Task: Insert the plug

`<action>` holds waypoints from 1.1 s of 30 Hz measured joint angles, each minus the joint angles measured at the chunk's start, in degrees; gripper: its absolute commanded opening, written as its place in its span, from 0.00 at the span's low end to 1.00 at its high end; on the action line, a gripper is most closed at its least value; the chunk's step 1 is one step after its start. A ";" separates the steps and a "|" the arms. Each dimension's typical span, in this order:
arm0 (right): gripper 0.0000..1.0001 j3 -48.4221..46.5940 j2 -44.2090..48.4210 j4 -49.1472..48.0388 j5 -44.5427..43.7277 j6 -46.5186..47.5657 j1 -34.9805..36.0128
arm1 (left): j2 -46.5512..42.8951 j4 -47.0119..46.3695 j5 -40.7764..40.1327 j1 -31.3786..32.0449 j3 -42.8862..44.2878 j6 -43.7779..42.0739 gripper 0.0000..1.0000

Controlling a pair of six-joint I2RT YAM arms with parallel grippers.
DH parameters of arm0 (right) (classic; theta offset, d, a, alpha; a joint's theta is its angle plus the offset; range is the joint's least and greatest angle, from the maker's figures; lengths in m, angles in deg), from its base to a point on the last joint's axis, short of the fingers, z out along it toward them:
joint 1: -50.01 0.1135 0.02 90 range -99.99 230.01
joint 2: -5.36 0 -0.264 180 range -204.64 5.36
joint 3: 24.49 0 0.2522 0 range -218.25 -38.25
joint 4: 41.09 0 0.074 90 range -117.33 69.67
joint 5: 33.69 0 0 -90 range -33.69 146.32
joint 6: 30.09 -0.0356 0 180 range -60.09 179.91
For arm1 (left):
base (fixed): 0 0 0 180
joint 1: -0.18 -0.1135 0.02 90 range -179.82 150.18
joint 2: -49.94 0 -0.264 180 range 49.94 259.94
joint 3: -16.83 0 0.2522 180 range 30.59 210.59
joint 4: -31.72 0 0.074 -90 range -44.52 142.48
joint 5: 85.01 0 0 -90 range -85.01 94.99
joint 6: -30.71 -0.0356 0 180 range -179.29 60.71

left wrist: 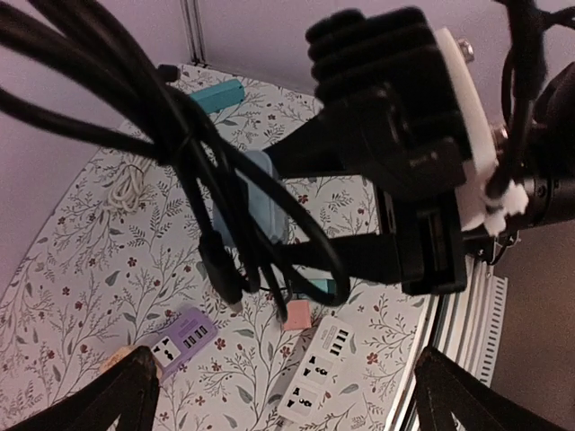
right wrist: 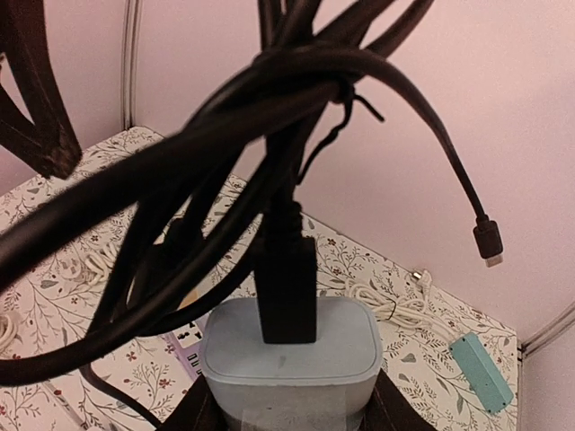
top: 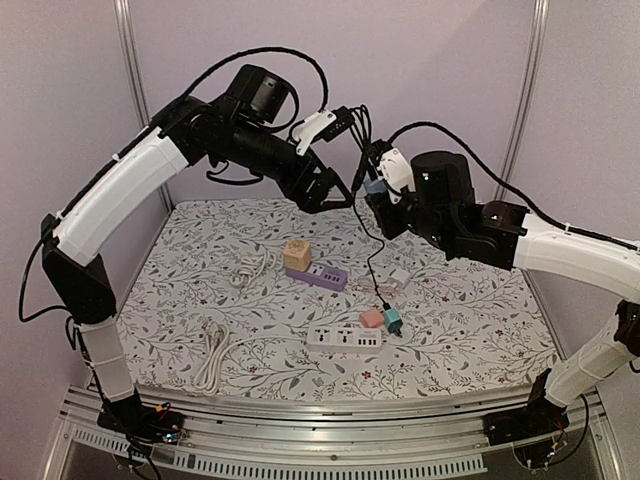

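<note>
From above: left gripper raised high over the table, jaws wide apart, just left of the right gripper. Right gripper clamped on a blue-grey block, with a knot of black cables above it and one strand dropping to the cloth. Below, a purple strip with a wooden cube at its left end. Nearer the bases, a white strip, with a pink adapter and a teal adapter just beside its far right end; seated in sockets or only lying there, cannot tell. Two white cords on the left side. From the left wrist: own fingers at the bottom corners, well apart and touching nothing. Ahead, the dark body of the right gripper, the block half hidden behind hanging cables, and far below the purple strip, the white strip, the pink adapter and a teal bar near the back wall. From the right wrist: block upright, squeezed at its sides between the two fingers. Black plug pushed down into the block's top face, standing straight, its lead running up into the tangle. One loose connector dangling to the right, well apart from the block.
</note>
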 measured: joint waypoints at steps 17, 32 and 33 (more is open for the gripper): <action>0.00 -1.33 -2.03 -0.72 -1.33 -1.09 2.71 | -1.40 -15.65 5.79 -1.31 -17.42 1.40 0.95; 0.00 1.07 3.85 -0.46 5.99 -10.95 -4.02 | -6.47 -45.33 5.42 2.49 -42.12 -2.14 0.81; 0.00 1.44 4.26 -0.46 6.38 -11.28 -4.02 | -6.40 -47.52 5.11 2.62 -43.87 -1.42 0.76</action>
